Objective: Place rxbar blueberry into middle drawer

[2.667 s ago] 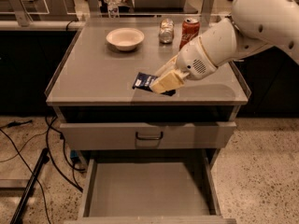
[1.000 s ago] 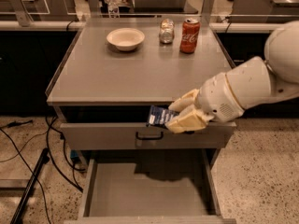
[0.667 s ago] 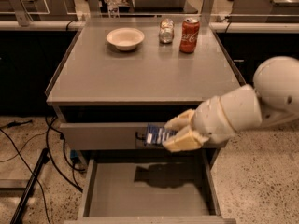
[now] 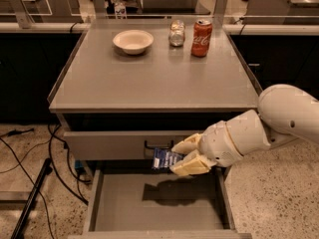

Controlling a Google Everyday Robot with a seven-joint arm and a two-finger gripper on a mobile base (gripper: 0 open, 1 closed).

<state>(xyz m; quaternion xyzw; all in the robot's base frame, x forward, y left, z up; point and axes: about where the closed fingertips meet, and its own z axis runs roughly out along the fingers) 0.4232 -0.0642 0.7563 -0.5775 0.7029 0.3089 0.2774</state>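
Clamping rxbar blueberry [image 4: 162,158] in closed gripper [image 4: 179,156] over middle drawer [image 4: 149,210], close by upper drawer front [image 4: 104,144]; could clip that front descending, or bounce bar if released high.

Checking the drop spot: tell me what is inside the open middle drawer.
Inside the middle drawer only plain grey floor and a shadow show. The gripper, shut on the rxbar blueberry, hangs above its back edge and covers that strip; nothing can be told there.
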